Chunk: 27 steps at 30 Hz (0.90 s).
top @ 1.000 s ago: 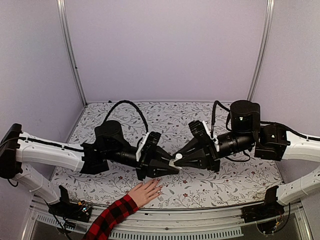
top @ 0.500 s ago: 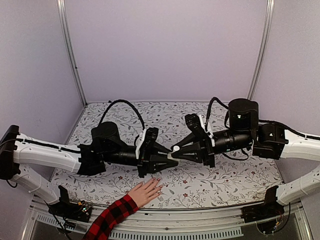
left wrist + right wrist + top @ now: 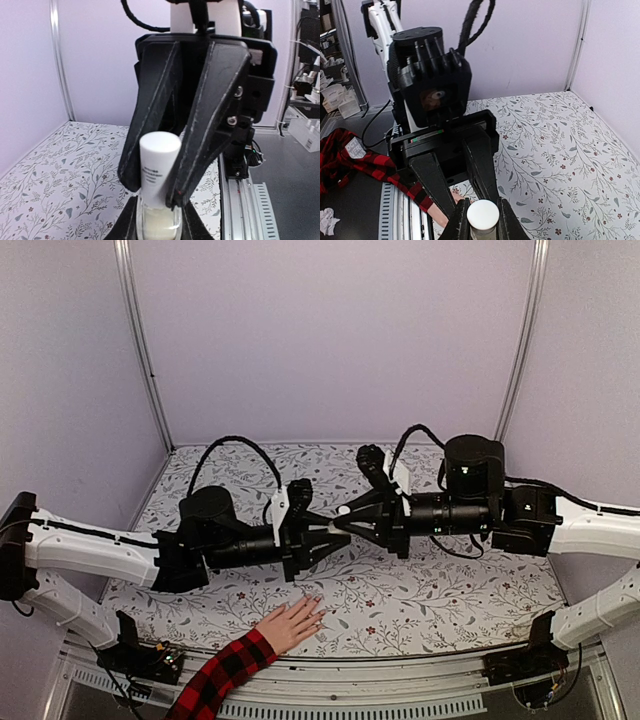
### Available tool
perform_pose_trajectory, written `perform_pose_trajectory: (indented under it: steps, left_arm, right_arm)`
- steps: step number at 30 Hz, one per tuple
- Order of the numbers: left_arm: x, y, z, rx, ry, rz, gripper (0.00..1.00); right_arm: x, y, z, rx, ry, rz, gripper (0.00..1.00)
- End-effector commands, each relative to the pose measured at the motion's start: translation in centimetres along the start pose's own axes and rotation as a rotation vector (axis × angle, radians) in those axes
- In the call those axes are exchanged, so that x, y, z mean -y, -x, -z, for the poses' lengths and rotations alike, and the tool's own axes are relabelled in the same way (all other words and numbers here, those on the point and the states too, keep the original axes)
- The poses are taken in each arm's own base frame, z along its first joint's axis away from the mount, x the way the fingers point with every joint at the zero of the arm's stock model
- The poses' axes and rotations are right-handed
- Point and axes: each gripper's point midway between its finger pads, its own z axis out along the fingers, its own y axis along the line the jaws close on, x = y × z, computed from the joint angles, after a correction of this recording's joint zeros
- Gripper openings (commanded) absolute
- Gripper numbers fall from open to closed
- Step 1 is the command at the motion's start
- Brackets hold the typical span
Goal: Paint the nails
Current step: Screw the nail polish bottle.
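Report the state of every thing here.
Small clear white-capped bottle: capped, held aloft between both robot hands.
Left robot hand: shut on the bottle's body.
Right robot hand: shut on its white cap.
Person's plaid-sleeved hand: flat on the floral table, palm down.
Nails: too small to judge.

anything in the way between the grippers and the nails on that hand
Nothing visible. The nails lie on the table in front of the left gripper and right gripper, with open air between. Both grippers are shut on the small bottle, its white cap on.
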Motion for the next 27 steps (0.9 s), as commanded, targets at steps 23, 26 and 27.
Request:
perform_pose_trajectory:
  steps: [23,26,27]
  left_arm:
    - [-6.3,0.3,-2.7,0.068,0.481,-0.043,0.00]
    - [-6.1,0.7,-2.1,0.082,0.461,-0.041,0.00]
    - [-6.0,0.8,-1.9,0.087,0.450,-0.042,0.00]
  right_arm:
    - [6.3,-4.0,-3.2,-0.084,-0.370,-0.264,0.00]
    - [6.3,-3.8,-2.5,-0.073,-0.375,-0.258,0.06]
    - [6.2,-3.8,-2.3,-0.071,-0.373,-0.256,0.13]
